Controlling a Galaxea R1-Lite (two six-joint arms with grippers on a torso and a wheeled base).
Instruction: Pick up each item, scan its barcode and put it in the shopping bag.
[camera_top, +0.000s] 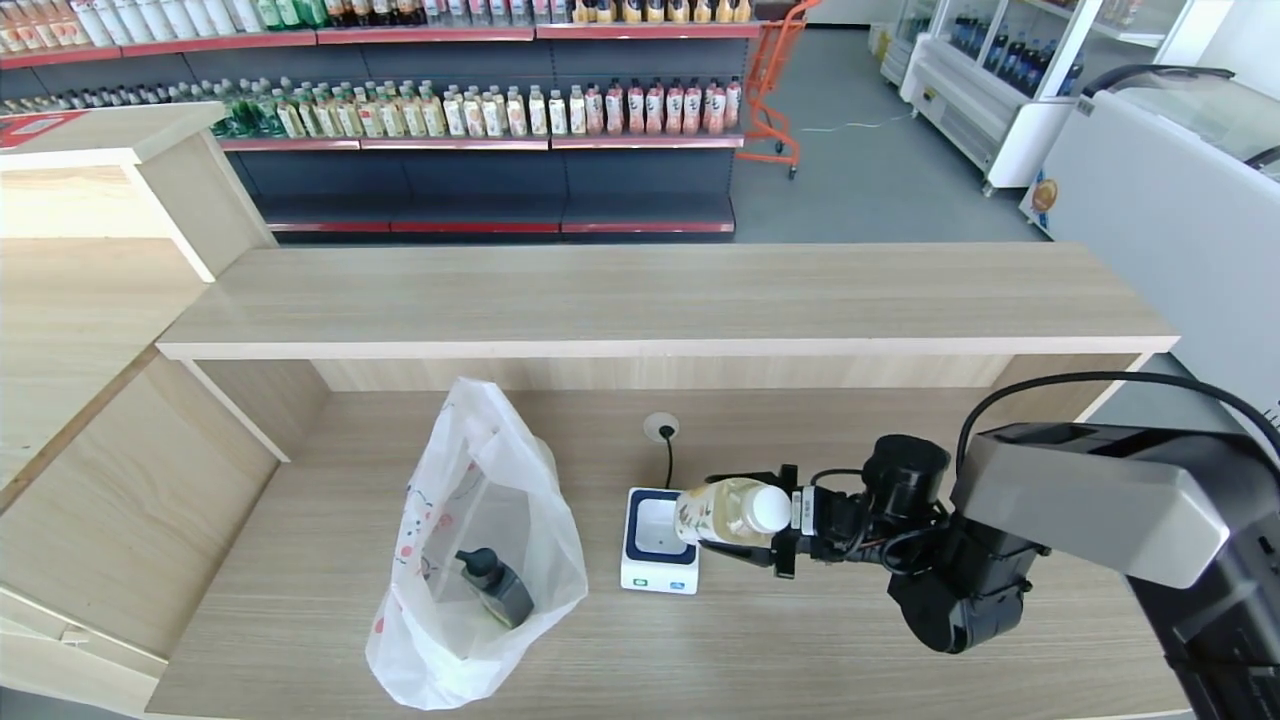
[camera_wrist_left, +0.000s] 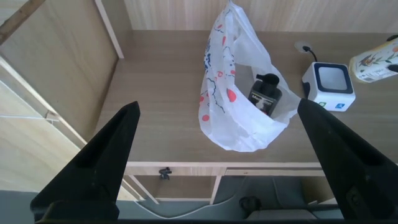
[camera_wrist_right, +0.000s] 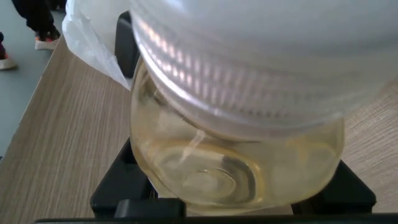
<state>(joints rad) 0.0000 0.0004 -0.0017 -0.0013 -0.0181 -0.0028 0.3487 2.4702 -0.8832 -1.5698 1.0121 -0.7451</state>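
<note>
Woodgrain counter (camera_top: 800, 640); right tool (camera_top: 716, 514) grips clear bottle (camera_top: 735, 508), seemingly over scanner (camera_top: 655, 562).

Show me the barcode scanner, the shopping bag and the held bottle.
white box-shaped barcode scanner (camera_top: 658, 578): head view, front wall.
translucent white plastic shopping bag (camera_top: 430, 672): head view, lower wall.
pale yellow drink bottle with white cap (camera_top: 725, 512): head view, labelled body.

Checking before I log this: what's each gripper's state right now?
Left gripper: open, empty.
Right gripper: shut on the drink bottle, by the barcode scanner.
</note>
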